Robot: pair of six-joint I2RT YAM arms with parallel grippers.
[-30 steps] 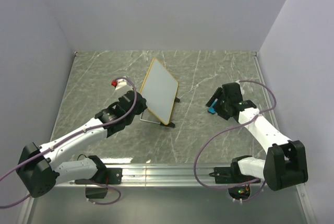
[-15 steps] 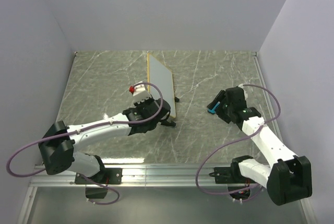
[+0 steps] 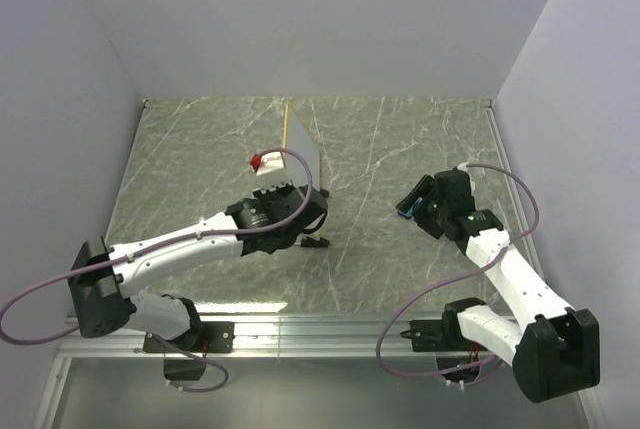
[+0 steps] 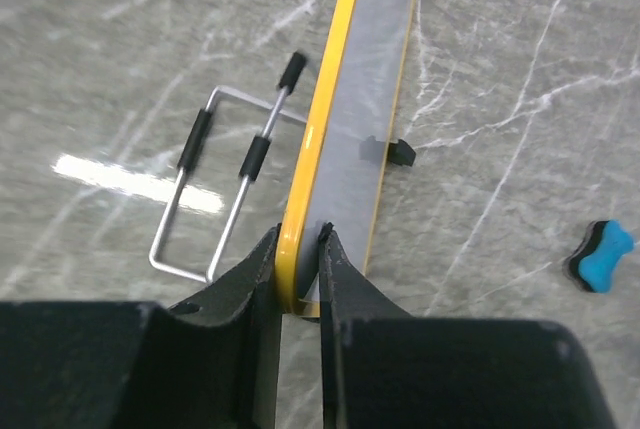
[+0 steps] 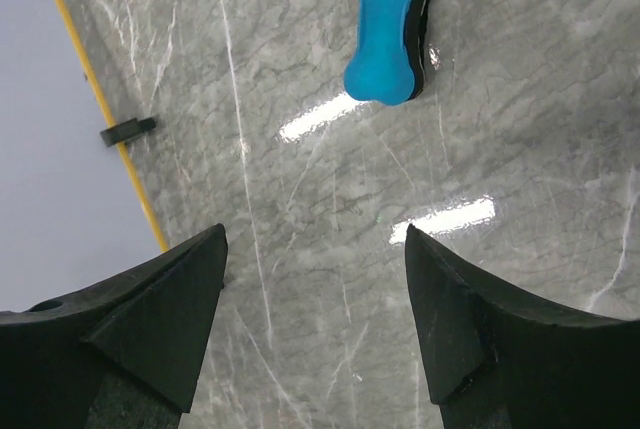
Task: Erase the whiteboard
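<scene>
From above, the whiteboard [image 3: 304, 147] stands upright near the middle of the grey marbled counter [image 3: 190, 149], turned so that it shows almost edge-on, its yellow-tan frame running away from the camera. The left arm [image 3: 190, 239] reaches across to the board's near lower end, and its dark wrist sits right against it. The right arm [image 3: 505, 264] ends over the counter to the right of the board and apart from it, with a bit of blue from the eraser [image 3: 403, 212] showing at its tip. In the left wrist view, the left fingers [image 4: 265, 269] are drawn narrow and pinch the yellow edge of the whiteboard [image 4: 322, 119] between them, one on each face. The board's pale surface runs away up the picture. A bent wire stand [image 4: 215, 199] with black sleeves lies on the counter to the left of the board, a small black foot [image 4: 401, 152] juts out on its right, and the eraser [image 4: 600, 254] lies far to the right. In the right wrist view, the right fingers [image 5: 160, 329] stand wide with nothing between them but bare counter. The blue eraser [image 5: 392, 24] lies ahead of them, untouched, and the whiteboard [image 5: 55, 159] fills the left edge.
</scene>
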